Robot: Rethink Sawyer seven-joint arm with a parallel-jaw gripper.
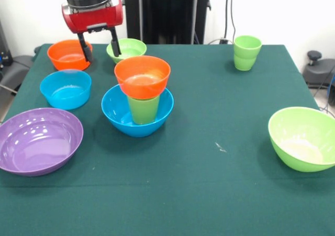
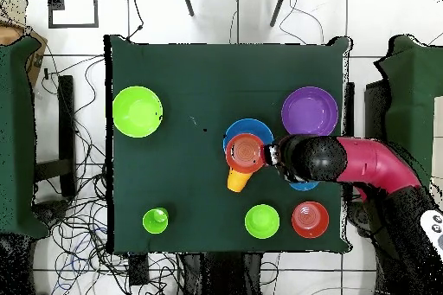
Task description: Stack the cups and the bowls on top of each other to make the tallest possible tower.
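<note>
The tower stands mid-table: a blue bowl [image 1: 119, 116] holds a green cup [image 1: 143, 109], and an orange bowl [image 1: 142, 77] sits upright on the cup. From above the tower [image 2: 246, 152] shows the orange bowl over the blue bowl's rim [image 2: 249, 125]. My gripper [image 1: 100, 48] [image 2: 277, 155] is open and empty. It hangs behind and left of the tower in the front view, apart from it, between a second orange bowl [image 1: 68, 54] and a small lime bowl [image 1: 127, 48]. A green cup [image 1: 247, 52] [image 2: 156, 220] stands alone at the far right.
A light blue bowl [image 1: 65, 89] and a large purple bowl [image 1: 40, 140] [image 2: 309, 111] lie left of the tower. A large lime bowl [image 1: 303, 138] [image 2: 138, 111] sits at the right edge. The overhead view shows the small lime bowl [image 2: 261, 221] and the loose orange bowl [image 2: 310, 219].
</note>
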